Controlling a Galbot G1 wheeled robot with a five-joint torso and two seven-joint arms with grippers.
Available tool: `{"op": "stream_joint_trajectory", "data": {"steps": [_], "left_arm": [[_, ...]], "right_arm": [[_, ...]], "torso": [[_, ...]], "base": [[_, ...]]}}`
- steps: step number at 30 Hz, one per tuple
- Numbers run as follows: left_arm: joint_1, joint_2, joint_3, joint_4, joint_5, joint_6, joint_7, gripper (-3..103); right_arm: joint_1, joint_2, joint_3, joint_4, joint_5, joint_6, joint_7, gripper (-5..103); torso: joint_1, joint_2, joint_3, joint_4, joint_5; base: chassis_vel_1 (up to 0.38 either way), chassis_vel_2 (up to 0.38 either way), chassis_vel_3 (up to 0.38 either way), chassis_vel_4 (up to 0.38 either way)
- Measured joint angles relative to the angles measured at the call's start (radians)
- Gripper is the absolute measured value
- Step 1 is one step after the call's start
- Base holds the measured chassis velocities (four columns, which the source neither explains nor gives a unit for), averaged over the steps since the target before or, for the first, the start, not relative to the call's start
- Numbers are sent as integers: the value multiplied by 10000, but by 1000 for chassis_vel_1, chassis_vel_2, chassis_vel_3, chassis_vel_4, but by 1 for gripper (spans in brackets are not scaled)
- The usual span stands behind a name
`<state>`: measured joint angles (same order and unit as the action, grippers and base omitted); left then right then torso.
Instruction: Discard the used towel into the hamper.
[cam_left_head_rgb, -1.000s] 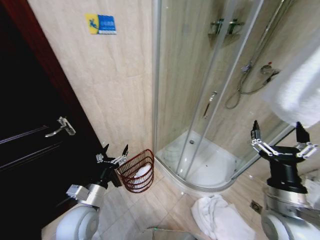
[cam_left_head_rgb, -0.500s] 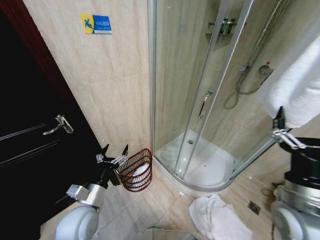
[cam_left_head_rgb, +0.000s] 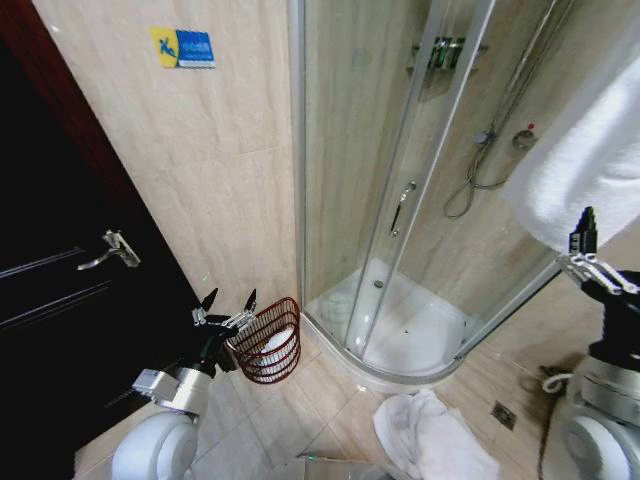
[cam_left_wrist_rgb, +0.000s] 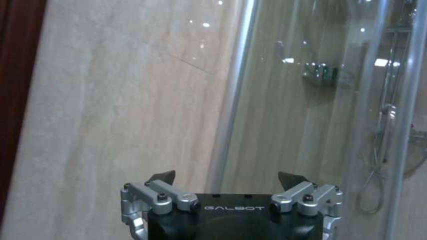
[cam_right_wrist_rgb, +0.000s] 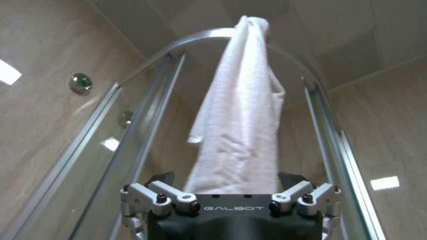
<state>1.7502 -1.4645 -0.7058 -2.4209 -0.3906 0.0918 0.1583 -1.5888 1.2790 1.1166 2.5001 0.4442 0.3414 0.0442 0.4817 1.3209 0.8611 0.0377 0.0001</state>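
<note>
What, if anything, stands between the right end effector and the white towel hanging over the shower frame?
Nothing visible does. In the right wrist view, the right end effector is open and points slantwise up at the hanging towel, with only open air between them. The hamper sits on the floor by the left end effector.

A reddish-brown open-weave wire hamper (cam_left_head_rgb: 268, 340) holds something white. Beside the hamper, the door (cam_left_head_rgb: 60, 300) is near-black with a dark red frame. Behind it, the wall tiles (cam_left_head_rgb: 220, 170) are beige with faint streaks, bearing a yellow-and-blue sign (cam_left_head_rgb: 182, 48). Both towels are plain white: one hanging (cam_right_wrist_rgb: 241, 125), one on the floor (cam_left_head_rgb: 430, 438).
</note>
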Motion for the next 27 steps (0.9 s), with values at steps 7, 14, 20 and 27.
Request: {"op": "stream_joint_trajectory", "data": {"steps": [7,14,20,27], "left_arm": [[0,-1,3,0,0,0,1,100],[0,3,0,0,-1,0,0,100],[-1,2,0,0,-1,0,0,100],[-1,1,0,0,-1,0,0,100]], "right_arm": [[678,-666,721,-3,862,204,-141,100],[1740,-1966,1986,-393,2179,-304,-196,100],[3101,-3045,2128,-1258,2812,-847,-192,100],[4508,-3732,1272,-1780,3053,-1464,28,100]], "torso": [[2,-1,1,-1,4],[-3,0,-1,-1,-1],[-32,-76,-35,-1,3],[-87,-186,-96,-1,0]], "base": [[-101,-124,113,80],[20,16,-12,-4],[57,63,2,26],[47,59,72,73]]}}
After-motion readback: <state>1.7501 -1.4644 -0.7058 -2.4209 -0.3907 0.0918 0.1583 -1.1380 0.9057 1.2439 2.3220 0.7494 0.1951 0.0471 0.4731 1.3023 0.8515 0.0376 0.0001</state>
